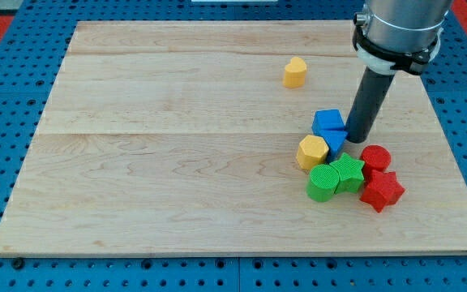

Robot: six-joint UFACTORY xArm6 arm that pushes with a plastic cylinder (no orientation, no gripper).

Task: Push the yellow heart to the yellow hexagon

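The yellow heart (295, 71) lies alone near the board's top, right of centre. The yellow hexagon (312, 152) sits lower down at the left edge of a cluster of blocks. My tip (357, 139) is the end of a dark rod coming down from the view's top right. It rests just right of the two blue blocks, well below and to the right of the yellow heart, and right of the yellow hexagon.
A blue cube (328, 122) and a smaller blue block (335, 140) touch the hexagon's upper right. A green cylinder (323, 183), green star (348, 173), red cylinder (374, 158) and red star (381, 191) crowd below. The wooden board (177, 162) lies on blue pegboard.
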